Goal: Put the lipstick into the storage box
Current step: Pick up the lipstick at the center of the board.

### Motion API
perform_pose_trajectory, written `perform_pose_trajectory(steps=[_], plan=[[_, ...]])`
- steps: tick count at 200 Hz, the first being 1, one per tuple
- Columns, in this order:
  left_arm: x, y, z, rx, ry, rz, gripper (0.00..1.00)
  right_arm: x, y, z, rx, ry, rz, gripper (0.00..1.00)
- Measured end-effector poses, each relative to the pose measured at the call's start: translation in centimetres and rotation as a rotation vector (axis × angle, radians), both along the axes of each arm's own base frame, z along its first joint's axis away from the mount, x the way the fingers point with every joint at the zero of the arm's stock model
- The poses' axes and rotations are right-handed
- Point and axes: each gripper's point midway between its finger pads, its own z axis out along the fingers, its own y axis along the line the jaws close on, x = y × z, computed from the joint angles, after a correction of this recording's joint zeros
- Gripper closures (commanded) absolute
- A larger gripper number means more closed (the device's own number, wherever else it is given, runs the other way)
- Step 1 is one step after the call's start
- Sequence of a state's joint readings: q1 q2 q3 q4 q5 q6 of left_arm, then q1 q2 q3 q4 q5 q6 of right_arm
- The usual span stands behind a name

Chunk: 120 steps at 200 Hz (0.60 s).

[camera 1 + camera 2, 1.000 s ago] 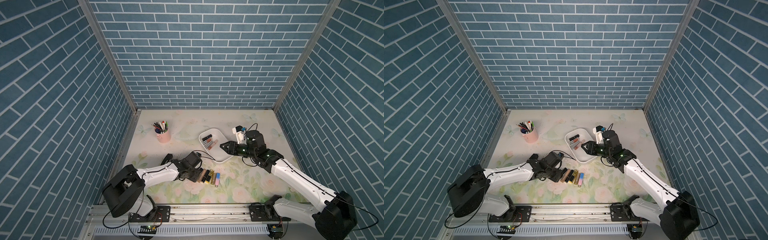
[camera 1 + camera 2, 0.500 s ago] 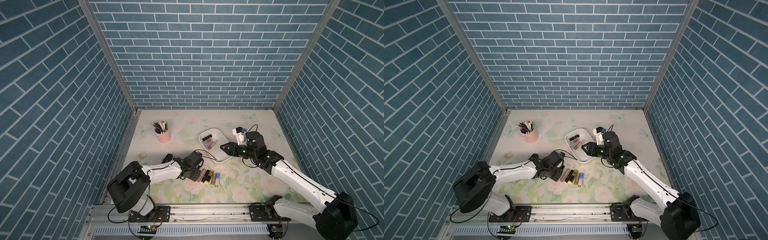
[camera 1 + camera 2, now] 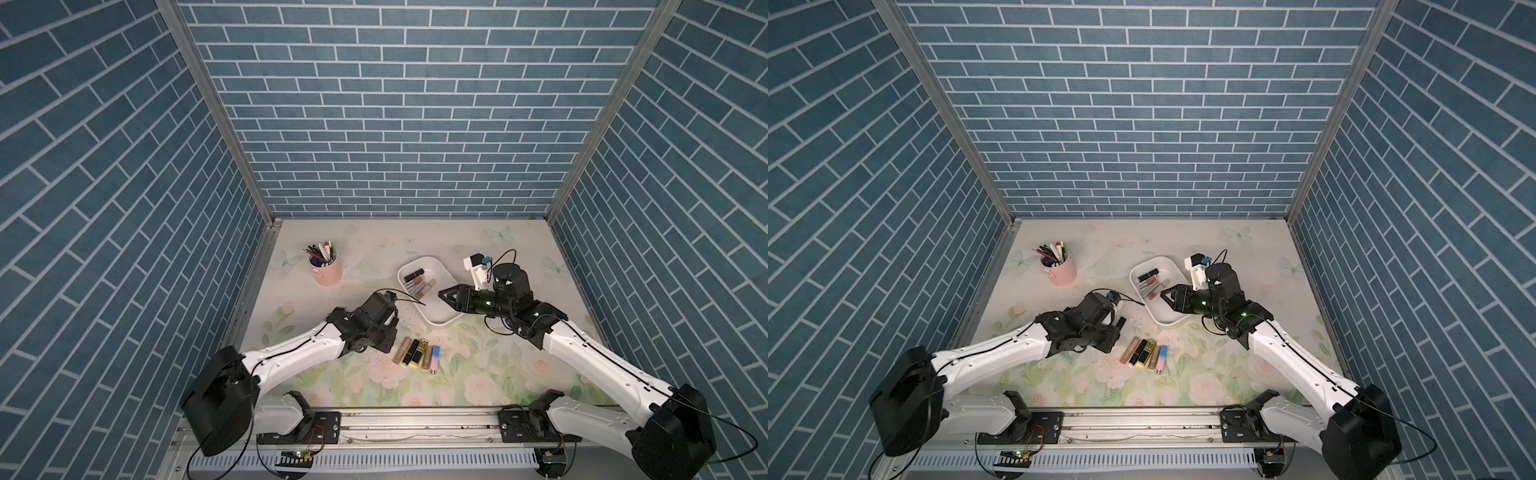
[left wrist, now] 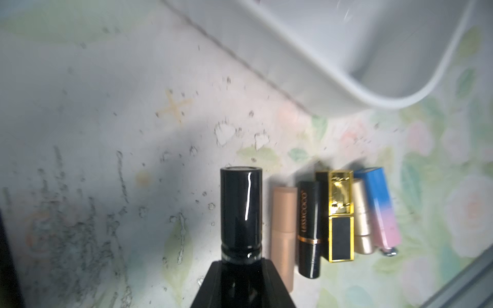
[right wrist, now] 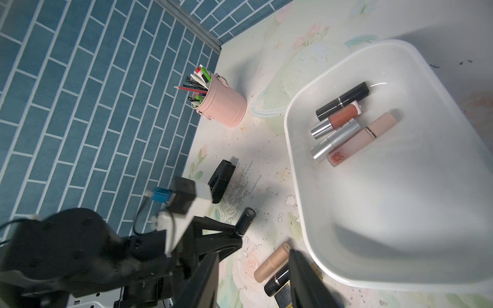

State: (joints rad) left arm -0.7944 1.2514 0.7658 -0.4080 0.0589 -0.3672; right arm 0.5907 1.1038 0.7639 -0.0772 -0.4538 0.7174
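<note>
Where loose lipsticks [image 3: 417,353] lie: five side by side on the table [image 3: 478,374], touching one another, near the storage box [image 3: 441,322] on its robot-facing side.
Left gripper [image 4: 238,269]: clenched on the black lipstick [image 4: 241,210], just beside that row, on the same side of the storage box.
Black lipstick: pinched at its base end below the ring. Most of its length sticks out past the jaws, pointing toward the storage box, and it looks lifted off the table.
Handling: a light, stiff, glossy tube, likely slippery. Held so near one end it may swivel, so a slow carry seems wise. A hold across the middle of the barrel would be steadier, and a pull along its length might slip the cap.
Right gripper [image 3: 444,296]: jaws apart, nothing between them, hovering over the storage box's near half.
Storage box: white, shallow, open-topped, with much bare floor.
Stored lipsticks [image 5: 346,125]: four, lying close together toward the storage box's far end.
Pen cup [image 3: 327,272]: pink, full of pens, well apart from the storage box on the left arm's side.
</note>
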Motion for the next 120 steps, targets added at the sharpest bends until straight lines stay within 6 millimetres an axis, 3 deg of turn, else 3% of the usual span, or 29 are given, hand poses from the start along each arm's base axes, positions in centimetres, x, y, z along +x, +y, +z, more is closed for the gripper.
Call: perform_pose_trajectory(steps=[25, 46, 120], plan=[[0.7, -0.4, 4.4, -0.119, -0.074, 0.009, 0.81, -0.7, 0.2, -0.6, 0.036, 0.011, 0.020, 0.46], [0.5, -0.8, 6.3, -0.190, -0.094, -0.004, 0.81, -1.4, 0.4, -0.3, 0.074, 0.012, 0.044, 0.44], [0.0, -4.2, 11.8, -0.485, -0.123, -0.135, 0.80, -2.7, 2.6, 6.5, 0.309, -0.158, 0.212, 0.36]])
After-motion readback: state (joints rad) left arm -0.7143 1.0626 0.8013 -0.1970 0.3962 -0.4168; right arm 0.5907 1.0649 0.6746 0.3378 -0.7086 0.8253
